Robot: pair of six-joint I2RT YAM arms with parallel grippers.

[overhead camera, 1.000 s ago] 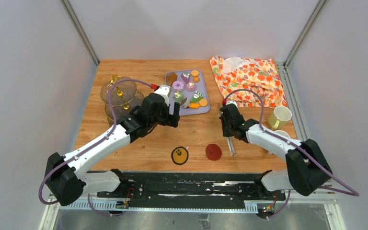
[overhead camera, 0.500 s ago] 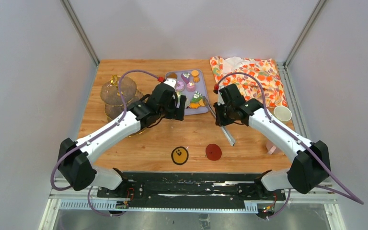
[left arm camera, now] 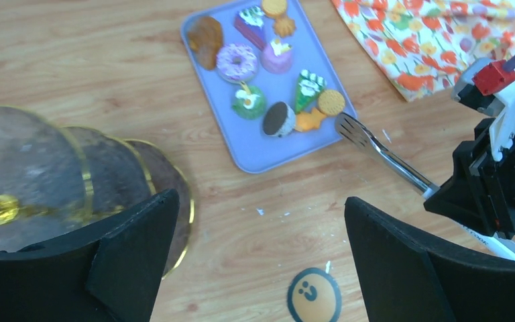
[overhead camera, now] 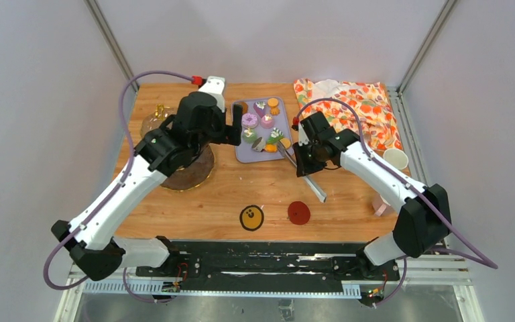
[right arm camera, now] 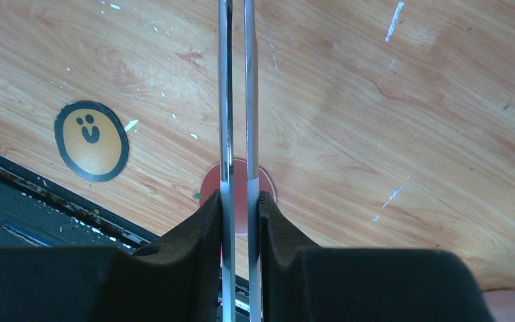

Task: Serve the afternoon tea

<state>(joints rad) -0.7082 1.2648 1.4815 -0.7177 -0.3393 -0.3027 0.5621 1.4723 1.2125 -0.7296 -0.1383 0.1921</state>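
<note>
Several toy pastries, among them a purple donut (overhead camera: 249, 120) (left arm camera: 236, 62), lie on the lilac tray (overhead camera: 243, 153) (left arm camera: 255, 153). The three-tier glass stand (overhead camera: 189, 177) (left arm camera: 37, 168) with its gold handle (overhead camera: 159, 109) stands left of the tray, partly hidden by my left arm. My left gripper (overhead camera: 231, 134) (left arm camera: 258, 201) is open and empty, high above the table between stand and tray. My right gripper (overhead camera: 303, 164) (right arm camera: 239, 198) is shut on the metal tongs (overhead camera: 316, 190) (right arm camera: 235, 100) (left arm camera: 382, 155); their tip sits at the tray's right edge. A cream mug (overhead camera: 395, 158) and a pink mug (overhead camera: 380, 204) stand at the right.
An orange floral cloth (overhead camera: 349, 111) lies at the back right. A yellow smiley sticker (overhead camera: 251, 217) (left arm camera: 314, 295) (right arm camera: 91, 141) and a red round sticker (overhead camera: 299, 212) (right arm camera: 269, 194) are on the wood near the front edge.
My left arm has risen. My right gripper has carried the tongs left, up to the tray's right edge.
</note>
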